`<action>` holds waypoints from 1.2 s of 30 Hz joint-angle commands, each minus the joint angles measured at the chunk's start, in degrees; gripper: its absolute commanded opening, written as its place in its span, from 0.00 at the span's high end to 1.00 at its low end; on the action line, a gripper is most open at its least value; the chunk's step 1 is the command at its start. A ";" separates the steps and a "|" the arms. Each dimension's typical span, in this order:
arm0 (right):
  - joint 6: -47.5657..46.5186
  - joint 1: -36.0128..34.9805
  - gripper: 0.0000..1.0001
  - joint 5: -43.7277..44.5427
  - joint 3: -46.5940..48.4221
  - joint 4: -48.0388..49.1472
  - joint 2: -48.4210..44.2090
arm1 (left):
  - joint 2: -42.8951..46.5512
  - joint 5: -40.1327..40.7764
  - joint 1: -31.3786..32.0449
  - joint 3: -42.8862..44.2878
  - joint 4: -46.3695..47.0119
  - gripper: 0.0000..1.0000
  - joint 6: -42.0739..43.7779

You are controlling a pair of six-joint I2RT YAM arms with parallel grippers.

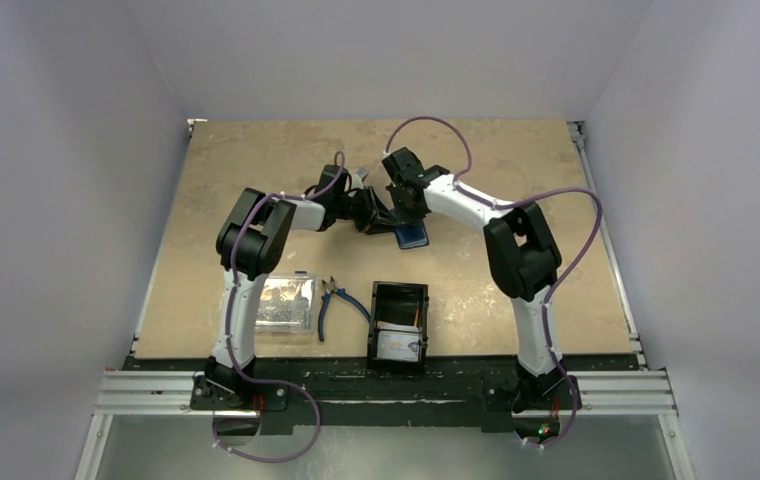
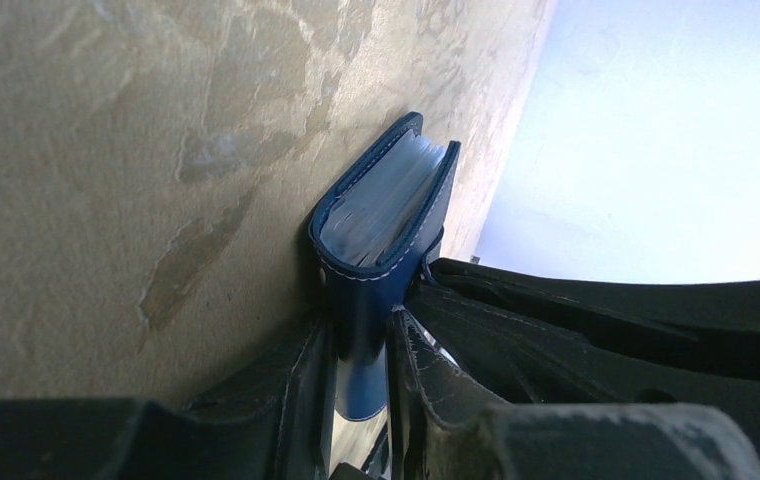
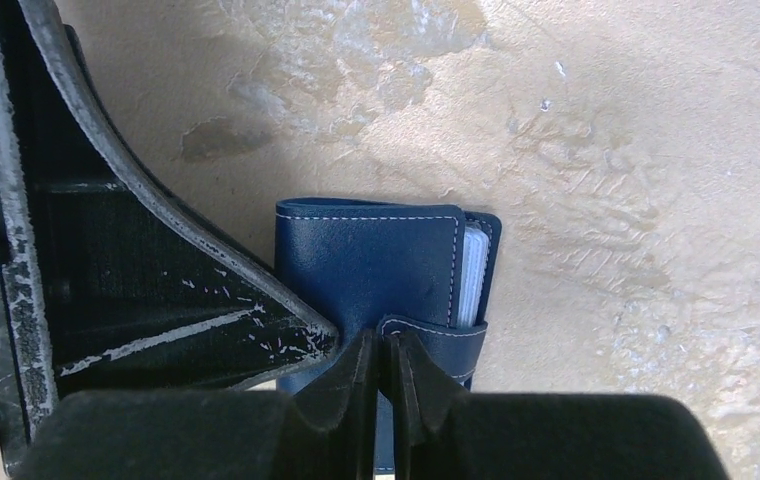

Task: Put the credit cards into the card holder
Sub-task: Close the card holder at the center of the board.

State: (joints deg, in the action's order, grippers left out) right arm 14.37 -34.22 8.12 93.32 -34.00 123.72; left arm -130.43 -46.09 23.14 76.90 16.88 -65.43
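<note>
On the table (image 1: 256,170), between the two arms, we find the card holder (image 1: 413,236) clamped on both faces by the left gripper (image 2: 361,325), likely to steady it (credit cards (image 2: 386,195) show inside). The right gripper (image 3: 381,350) sits nearly closed at the strap (image 3: 446,335), perhaps to fasten it; whether it is pinching the strap, we cannot tell.

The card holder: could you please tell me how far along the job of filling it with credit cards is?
Done: pale card edges show inside the folded card holder. In hand: the left fingers clamp it, and the right fingers sit nearly together at its strap. Left: a white card lies in the black tray.
</note>
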 commanded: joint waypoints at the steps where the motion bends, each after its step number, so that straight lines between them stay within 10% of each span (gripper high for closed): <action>1: 7.89 -11.43 0.87 -23.47 -10.60 12.56 26.36 | -0.08 -2.95 5.17 1.59 13.53 1.00 -3.93; 16: 12.77 -12.28 0.74 -40.70 -21.97 25.46 11.86 | 0.28 -3.28 5.17 0.73 15.13 1.00 -4.83; 24: 25.34 -6.70 0.70 -53.94 -34.40 47.78 7.80 | 0.48 -3.37 5.08 0.01 15.82 1.00 -5.12; 36: 21.32 -1.58 0.61 -51.23 -39.13 44.68 4.56 | 0.77 -2.44 4.78 0.00 14.00 1.00 -3.69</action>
State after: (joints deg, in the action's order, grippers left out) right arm 28.95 -27.16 -14.92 60.27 37.36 120.42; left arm -130.45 -44.14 21.04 75.09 20.88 -70.74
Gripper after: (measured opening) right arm 0.388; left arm 0.233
